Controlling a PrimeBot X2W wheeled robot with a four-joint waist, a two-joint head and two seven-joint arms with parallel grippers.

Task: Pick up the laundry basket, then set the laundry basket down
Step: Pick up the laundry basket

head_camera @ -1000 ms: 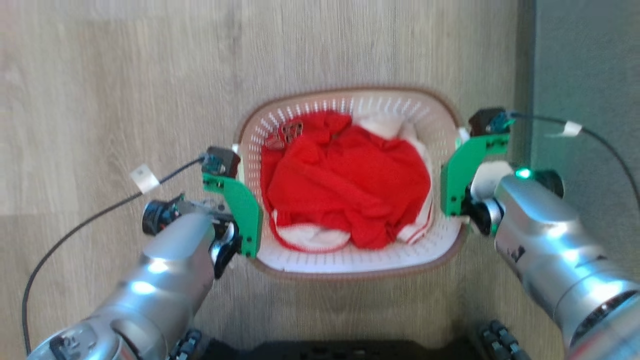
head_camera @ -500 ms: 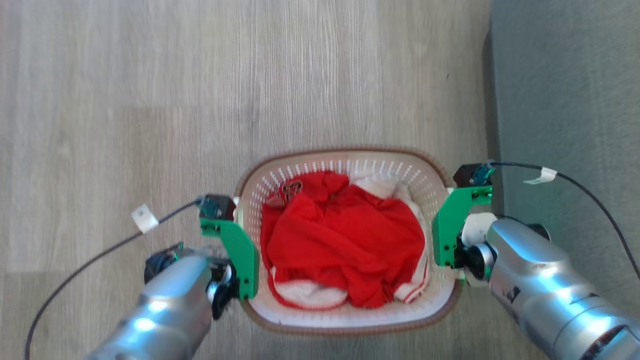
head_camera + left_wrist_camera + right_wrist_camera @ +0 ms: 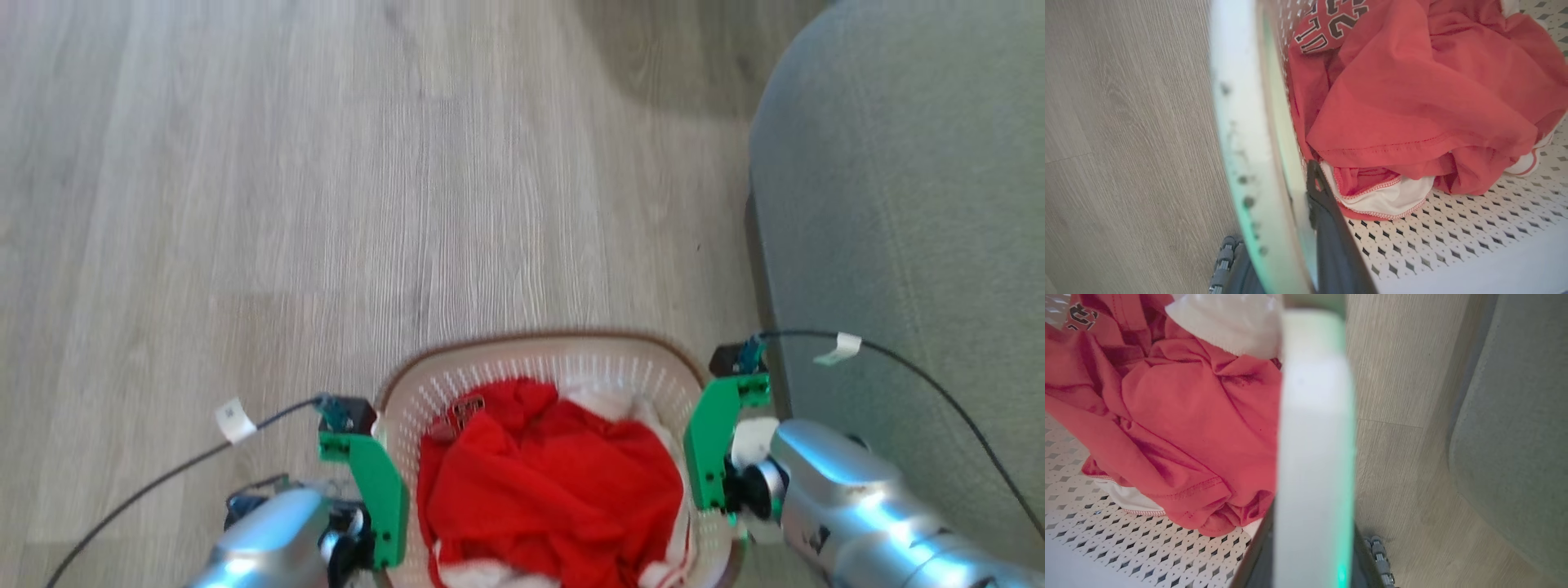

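**Entry: laundry basket, loaded. Listed left to right.**

- **Left gripper** (image 3: 380, 498): closed across the left side handle (image 3: 1237, 122). In my left wrist view, one dark finger sits inside the basket wall and the other outside.
- **Laundry basket** (image 3: 535, 347): low in my head view, between my two arms, over the wood-look floor (image 3: 326, 204). It is clear of the floor.
  - Looks: cream-white plastic, rounded-rectangular, with a brown woven-look rim. Walls and base are pierced with small diamond holes.
- **Contents**: a crumpled red garment (image 3: 555, 490) with dark lettering, lying over white cloth (image 3: 612, 404) with red trim.
- **Handling (my judgement)**:
  - Light and not fragile.
  - The shell holds its shape but would likely flex under a one-sided pull.
  - The plastic is smooth, so somewhat slippery.
  - The soft load may slide, so I would keep it level.
  - Best hold is both side handles at once.
- **Right side handle** (image 3: 1314, 437): plain white, smooth.
- **Right gripper** (image 3: 706, 449): closed across that handle, with a dark finger on either side.
- **Grey upholstered furniture** (image 3: 898, 245): just beside the right gripper.
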